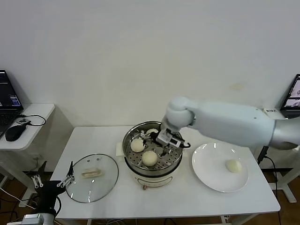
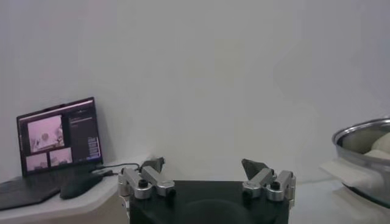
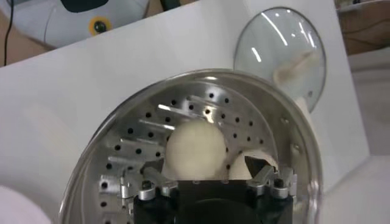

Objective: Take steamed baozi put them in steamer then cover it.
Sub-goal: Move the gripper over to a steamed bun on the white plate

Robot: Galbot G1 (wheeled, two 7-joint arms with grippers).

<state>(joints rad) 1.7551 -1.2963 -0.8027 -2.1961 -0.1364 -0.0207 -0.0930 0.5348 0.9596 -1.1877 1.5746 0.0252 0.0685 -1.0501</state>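
The steamer (image 1: 132,164) stands mid-table with three baozi on its perforated tray: one at the left (image 1: 137,145), one at the front (image 1: 149,158), one at the back (image 1: 153,132) partly hidden. My right gripper (image 1: 157,139) is above the pot. In the right wrist view it (image 3: 206,164) is open with a baozi (image 3: 195,148) lying on the tray (image 3: 131,131) below its fingers. A last baozi (image 1: 233,165) lies on the white plate (image 1: 211,161). The glass cover (image 1: 91,177) lies flat to the left. My left gripper (image 1: 51,182) waits open off the table's left front corner.
A side table at the left holds a laptop (image 1: 8,101) and a mouse (image 1: 15,132). Another screen (image 1: 294,93) shows at the right edge. A white handle juts from the steamer. The left wrist view shows the steamer's rim (image 2: 365,131).
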